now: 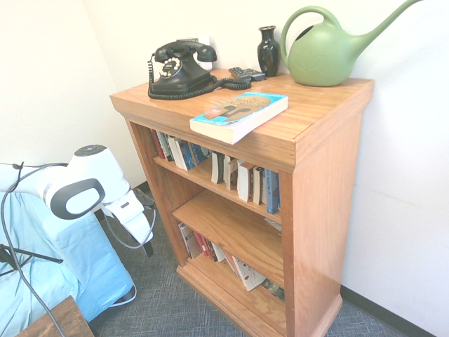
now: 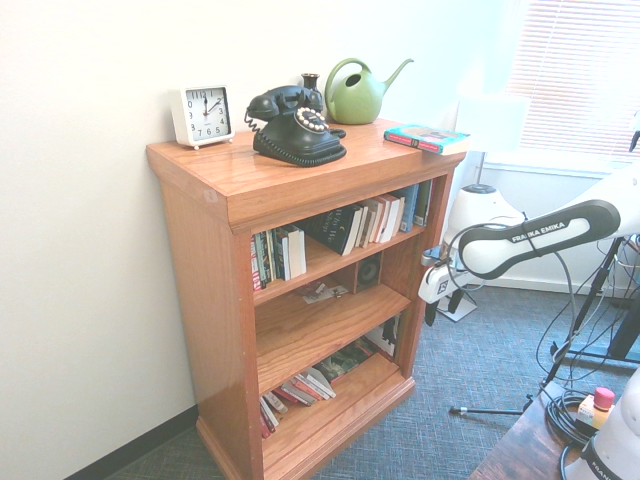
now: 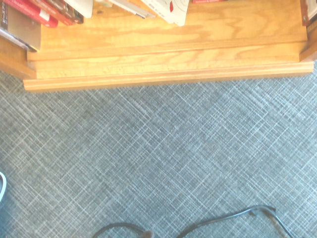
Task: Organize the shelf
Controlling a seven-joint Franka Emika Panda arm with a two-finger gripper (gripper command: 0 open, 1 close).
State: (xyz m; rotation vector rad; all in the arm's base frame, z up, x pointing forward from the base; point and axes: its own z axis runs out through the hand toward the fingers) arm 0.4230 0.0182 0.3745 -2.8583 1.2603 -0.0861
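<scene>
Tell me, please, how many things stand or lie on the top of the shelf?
6, unless something small is hidden: a clock at one end, a black telephone, a dark vase, a remote, a green watering can, and a book overhanging the front edge.

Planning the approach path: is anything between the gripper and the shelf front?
Nothing visible. The gripper hangs in front of the shelf, with only bare carpet between them. Its fingers are open.

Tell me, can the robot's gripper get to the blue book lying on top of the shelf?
Probably yes. The blue book lies flat at the front edge of the shelf top, sticking out slightly, with nothing on it. The gripper hangs low in front, so it must rise first.
</scene>
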